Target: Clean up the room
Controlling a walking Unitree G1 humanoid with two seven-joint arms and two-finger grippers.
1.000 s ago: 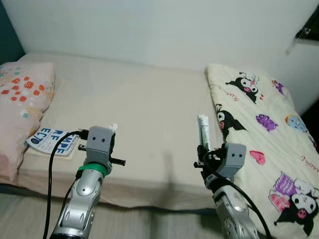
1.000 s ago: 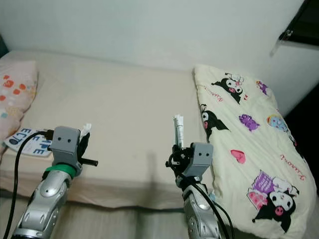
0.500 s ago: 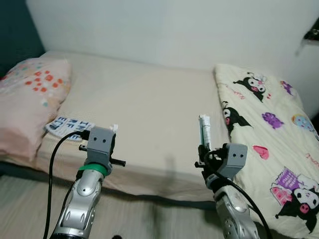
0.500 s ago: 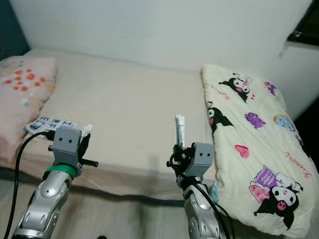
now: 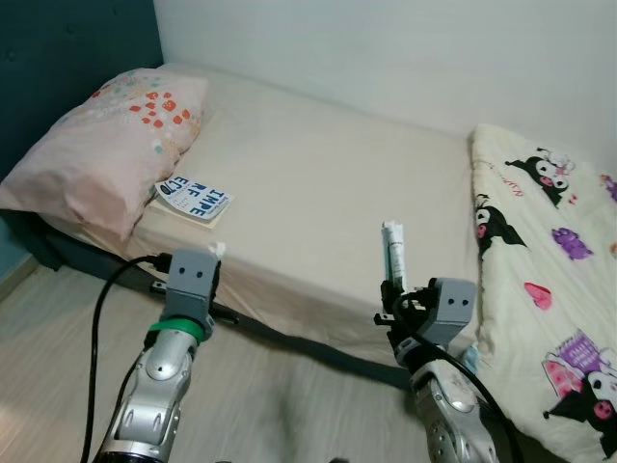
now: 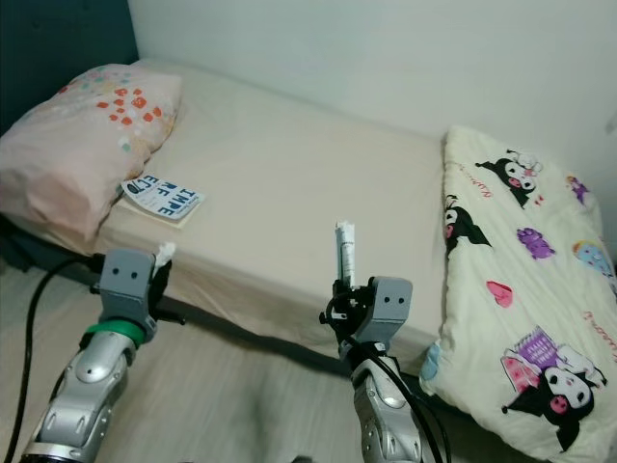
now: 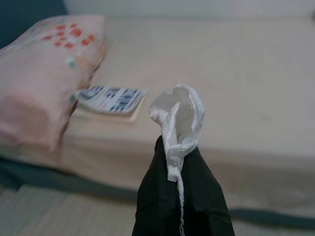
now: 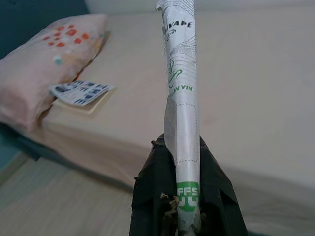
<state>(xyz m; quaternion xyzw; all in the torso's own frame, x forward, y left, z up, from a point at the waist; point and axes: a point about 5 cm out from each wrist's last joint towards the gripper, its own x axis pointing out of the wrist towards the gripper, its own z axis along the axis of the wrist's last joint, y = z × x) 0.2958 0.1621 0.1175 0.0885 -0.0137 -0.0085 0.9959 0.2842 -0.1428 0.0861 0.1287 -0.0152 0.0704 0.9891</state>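
My left gripper (image 7: 178, 162) is shut on a crumpled white wrapper (image 7: 177, 115), held over the floor in front of the bed; its white tip (image 5: 217, 249) pokes up above the wrist. My right gripper (image 8: 184, 162) is shut on a long white tube with green print (image 8: 180, 93), which stands upright above the wrist (image 5: 393, 253). Both arms are raised before the bed's near edge.
The bed (image 5: 347, 193) with a beige sheet runs across ahead. A pink pillow (image 5: 116, 135) lies at its left end, with a printed booklet (image 5: 195, 200) beside it. A cartoon-print blanket (image 5: 559, 280) covers the right end. Wooden floor (image 5: 280, 395) lies below, and a dark headboard (image 5: 67, 58) is at left.
The camera has pulled back and turned left: the bed now sits farther off, with more floor and the headboard in view. Both grippers keep their hold unchanged.
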